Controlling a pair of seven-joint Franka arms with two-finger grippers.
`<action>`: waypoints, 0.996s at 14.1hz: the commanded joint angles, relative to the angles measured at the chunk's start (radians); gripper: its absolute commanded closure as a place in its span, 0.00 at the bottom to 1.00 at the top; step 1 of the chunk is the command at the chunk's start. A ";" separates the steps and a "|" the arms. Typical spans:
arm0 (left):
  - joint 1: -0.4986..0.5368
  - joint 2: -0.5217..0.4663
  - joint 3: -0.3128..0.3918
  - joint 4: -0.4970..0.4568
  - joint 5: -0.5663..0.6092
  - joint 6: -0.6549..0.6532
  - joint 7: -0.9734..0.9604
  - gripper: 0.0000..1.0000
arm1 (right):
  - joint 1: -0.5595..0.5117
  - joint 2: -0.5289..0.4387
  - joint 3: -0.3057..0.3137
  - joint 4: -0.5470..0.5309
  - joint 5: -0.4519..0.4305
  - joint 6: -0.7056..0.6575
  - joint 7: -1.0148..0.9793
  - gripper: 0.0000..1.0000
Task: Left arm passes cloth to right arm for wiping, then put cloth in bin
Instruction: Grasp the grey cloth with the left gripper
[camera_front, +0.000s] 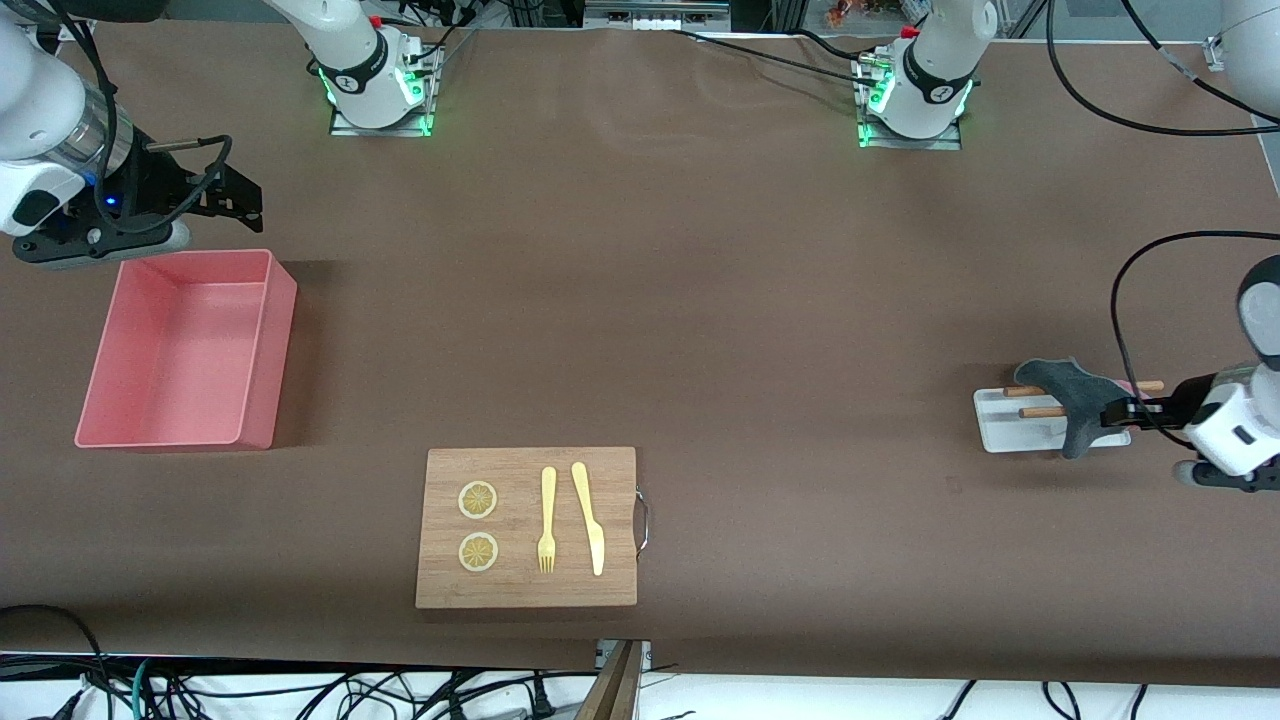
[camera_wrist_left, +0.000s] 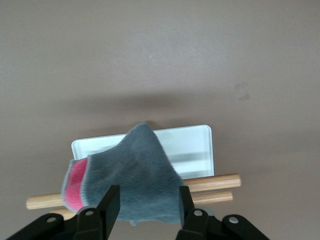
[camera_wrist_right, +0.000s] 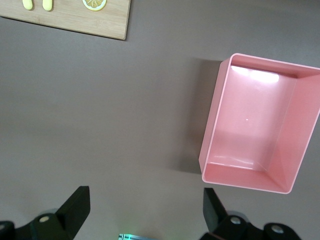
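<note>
The dark grey cloth (camera_front: 1075, 400) with a pink edge lies draped over two wooden sticks (camera_front: 1030, 390) on a small white tray (camera_front: 1010, 425) at the left arm's end of the table. My left gripper (camera_front: 1120, 412) is well above the cloth, partly open, with one finger on each side of the cloth's edge; the left wrist view shows the cloth (camera_wrist_left: 140, 175) between the fingers of the left gripper (camera_wrist_left: 146, 205). The pink bin (camera_front: 272, 350) stands empty at the right arm's end. My right gripper (camera_front: 240, 185) hangs open and empty over the table beside the bin (camera_wrist_right: 212, 135).
A wooden cutting board (camera_front: 525, 580) lies nearer the front camera at mid-table, carrying two lemon slices (camera_front: 478, 500), a yellow fork (camera_front: 547, 520) and a yellow knife (camera_front: 590, 520). Its corner shows in the right wrist view (camera_wrist_right: 85, 22). The white tray (camera_wrist_left: 190, 145) sits on brown tabletop.
</note>
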 joint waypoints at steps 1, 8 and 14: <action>-0.030 0.011 0.003 -0.004 0.061 -0.006 -0.028 0.46 | -0.016 0.006 0.010 0.021 0.018 -0.012 -0.015 0.00; -0.025 0.017 0.003 -0.063 0.079 -0.009 -0.053 0.53 | -0.016 0.004 0.012 0.021 0.018 -0.016 -0.013 0.00; -0.014 0.031 0.001 -0.063 0.066 -0.006 -0.042 0.54 | -0.016 0.004 0.012 0.022 0.019 -0.015 -0.012 0.00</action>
